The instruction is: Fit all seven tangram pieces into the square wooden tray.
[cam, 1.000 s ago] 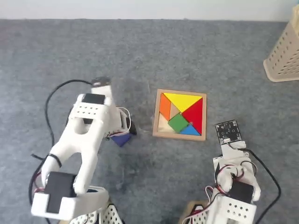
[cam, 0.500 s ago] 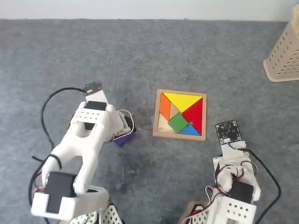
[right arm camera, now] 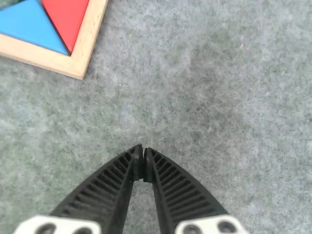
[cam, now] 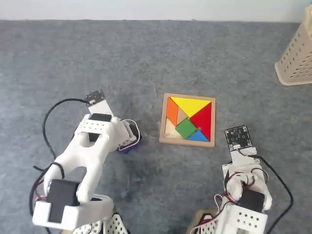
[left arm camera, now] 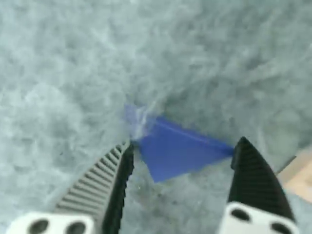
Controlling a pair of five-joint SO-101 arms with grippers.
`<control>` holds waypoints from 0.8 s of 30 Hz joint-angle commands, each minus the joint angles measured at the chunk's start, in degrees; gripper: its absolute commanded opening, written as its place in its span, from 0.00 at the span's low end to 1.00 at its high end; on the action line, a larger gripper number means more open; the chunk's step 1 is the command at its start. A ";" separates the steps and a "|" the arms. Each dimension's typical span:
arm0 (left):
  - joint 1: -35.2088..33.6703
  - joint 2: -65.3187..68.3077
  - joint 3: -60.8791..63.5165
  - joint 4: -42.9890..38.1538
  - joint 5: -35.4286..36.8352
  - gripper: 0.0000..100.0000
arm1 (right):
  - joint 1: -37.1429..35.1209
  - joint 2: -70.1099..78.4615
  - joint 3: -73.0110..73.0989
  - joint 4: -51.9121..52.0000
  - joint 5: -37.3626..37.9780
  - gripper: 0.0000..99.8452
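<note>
Seen from above, a square wooden tray [cam: 187, 142] lies just right of centre on a grey carpeted bench [cam: 146, 53]. It holds yellow, orange, red, green and light blue pieces [cam: 190, 105], with bare wood showing near the middle and at its 7 o'clock corner, so the task looks unfinished. A dark blue triangle [left arm camera: 178, 151] lies flat on the bench at the tray's 9 o'clock, apart from it and mostly tucked under the left arm. The left end effector [left arm camera: 185, 144] is spread wide and low over this triangle, with a fingertip beside each end, apparently placed to close across it. The right end effector [right arm camera: 143, 163] is closed and empty above bare carpet at the tray's 5 o'clock, probably parked out of the way.
</note>
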 commanded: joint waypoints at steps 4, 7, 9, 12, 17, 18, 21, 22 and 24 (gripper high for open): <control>0.09 -1.93 1.19 -0.88 0.09 0.31 | 0.75 -0.84 1.05 0.57 0.44 0.01; 0.09 -1.93 1.98 -0.88 -7.12 0.31 | 0.75 -0.84 1.05 0.57 0.44 0.01; -0.09 -1.93 2.33 -0.44 -13.45 0.31 | 0.75 -0.84 1.05 0.57 0.44 0.01; -0.09 -1.93 2.95 -0.53 -18.81 0.31 | 0.75 -0.84 1.05 0.57 0.44 0.01; -2.20 -2.02 2.77 -0.44 -29.54 0.31 | 0.75 -0.84 1.05 0.57 0.44 0.01; -2.99 -2.02 2.68 0.26 -32.18 0.31 | 0.75 -0.84 1.05 0.57 0.44 0.01; -5.19 -2.11 1.10 4.84 -37.45 0.31 | 0.75 -0.84 1.05 0.57 0.44 0.01; -6.15 -2.11 -0.04 6.59 -38.24 0.31 | 0.75 -0.84 1.05 0.57 0.44 0.01; -8.26 -2.46 -2.24 9.32 -37.80 0.31 | 0.75 -0.84 1.05 0.57 0.44 0.01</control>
